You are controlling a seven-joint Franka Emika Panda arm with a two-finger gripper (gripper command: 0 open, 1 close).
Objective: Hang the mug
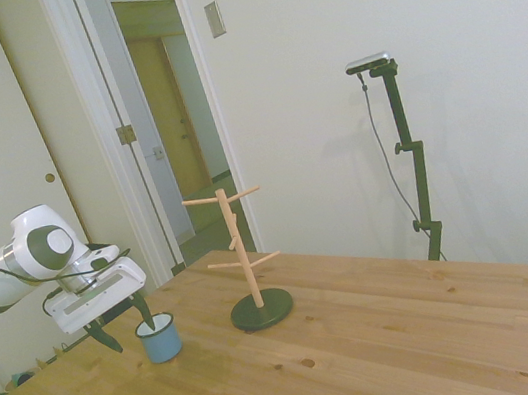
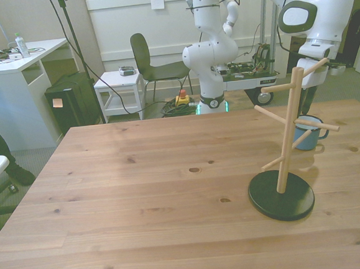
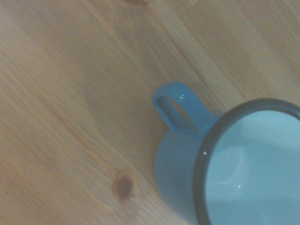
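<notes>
Fingers spread wide in the side view: our gripper (image 1: 124, 324) hangs released beside the mug (image 1: 159, 338), which stands upright on the wooden table (image 1: 389, 339), ungrasped. From the front, we see it behind the peg stand (image 2: 285, 145), pegs bare. Our wrist view shows its handle (image 3: 180, 109); grasping and hanging remain.

The mug (image 1: 159, 339) stood upright on the desk (image 1: 389, 339), near its corner. The gripper (image 1: 123, 324) hung just beside it with its 2 dark fingers (image 1: 142, 310) spread apart. The wooden peg stand (image 1: 247, 261) rose nearby on a dark round base.
</notes>
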